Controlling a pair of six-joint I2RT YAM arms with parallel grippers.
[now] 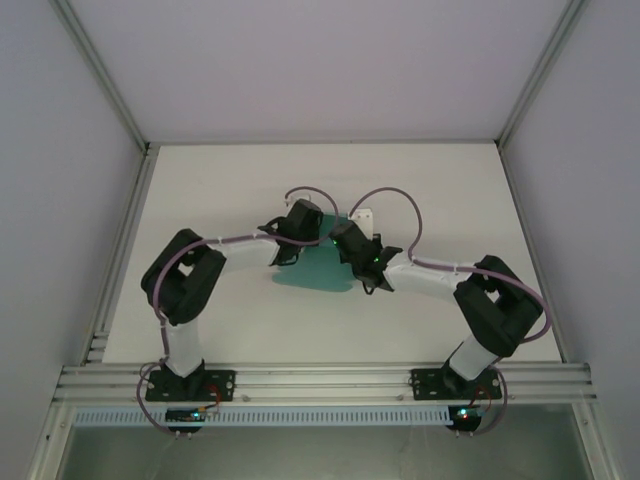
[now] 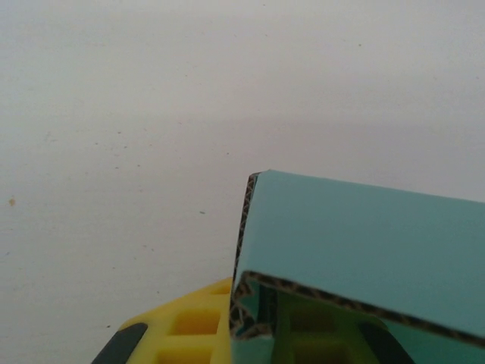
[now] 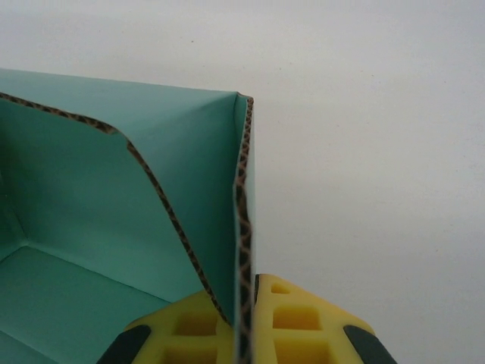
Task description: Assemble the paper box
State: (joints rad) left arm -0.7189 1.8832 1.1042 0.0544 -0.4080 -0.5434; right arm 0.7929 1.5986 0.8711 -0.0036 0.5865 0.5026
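Note:
The paper box is teal-green corrugated card, partly folded, lying at the table's middle between both arms. My left gripper sits at its far left corner. In the left wrist view that gripper is shut on a folded corner of the paper box, with one yellow finger outside and the other behind the card. My right gripper is at the far right side. In the right wrist view it is shut on an upright wall of the paper box, with a yellow finger on each side of the card's edge.
The white table has bare room all round the box. A small white piece shows just beyond the right gripper. Aluminium frame rails run along the near edge and up the left side.

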